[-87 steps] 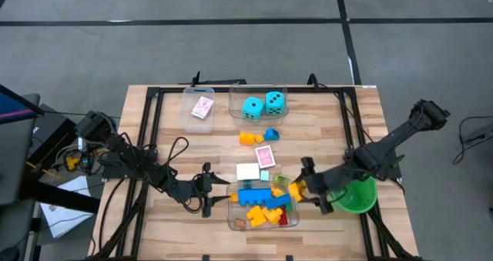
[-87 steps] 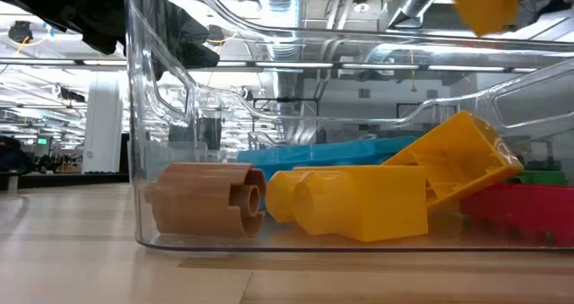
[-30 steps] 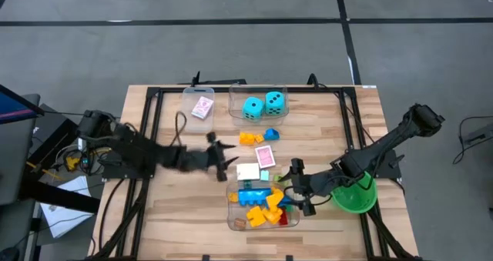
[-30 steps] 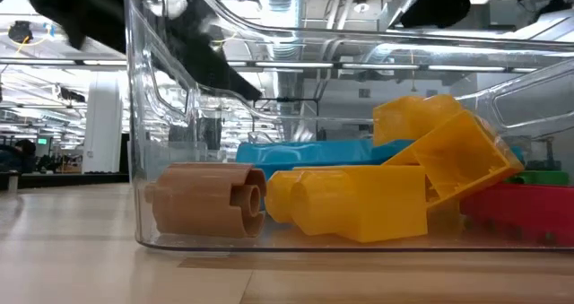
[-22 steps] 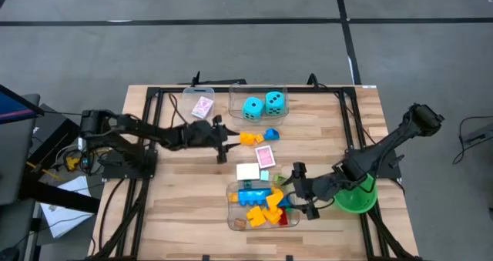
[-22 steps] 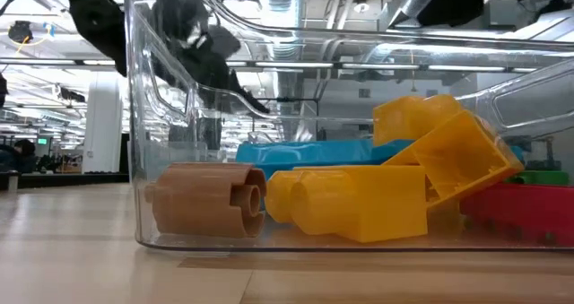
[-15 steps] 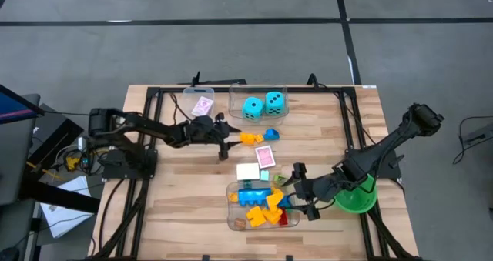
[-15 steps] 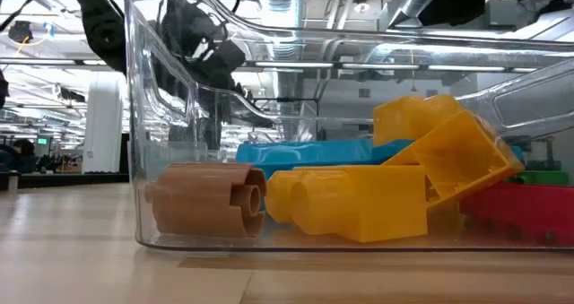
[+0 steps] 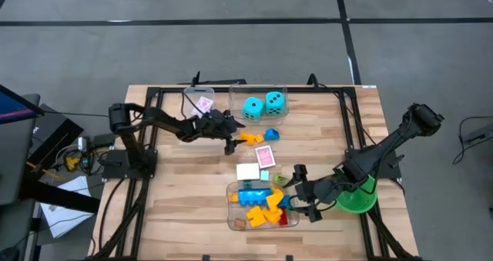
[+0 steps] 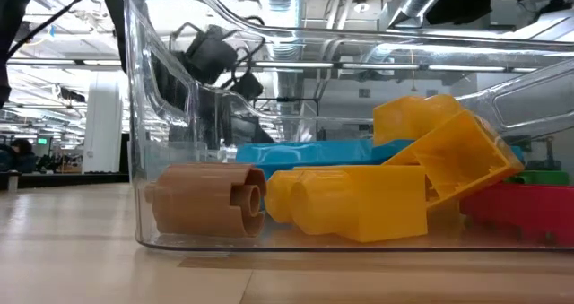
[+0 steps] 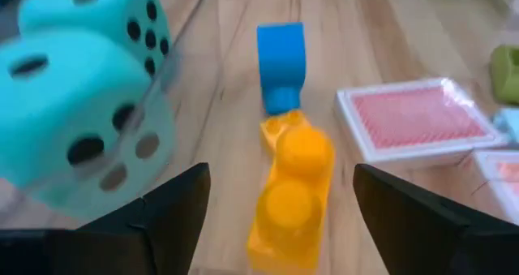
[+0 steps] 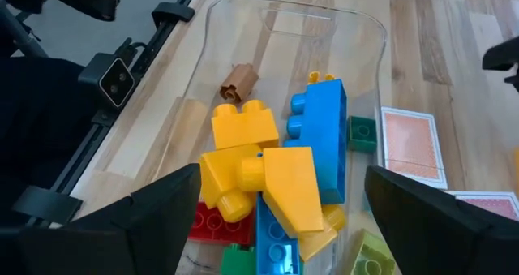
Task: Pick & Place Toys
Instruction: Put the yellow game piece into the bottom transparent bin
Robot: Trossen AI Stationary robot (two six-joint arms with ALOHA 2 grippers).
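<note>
My left end effector (image 9: 233,140) is swinging up from the lower tabletop (image 9: 185,215) to upper centre, fingers closing, empty, straddling the orange brick (image 11: 293,190) beside the dice tub (image 9: 258,116). I am judging this the next pick. My right end effector (image 9: 303,193) is hovering open, empty, over the brick tub (image 12: 243,40).

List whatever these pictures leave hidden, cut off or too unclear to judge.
- Orange brick, left wrist view: near end cut off by the picture's bottom edge, between the open left gripper fingers.
- Dice, left wrist view: blurred, partly cut off by the picture's edge.
- Brick tub, low view: its contents block the table behind; right end cut off.
- Red brick, right wrist view: mostly under yellow bricks.
- Pink-backed cards, high view: too small to read.
</note>
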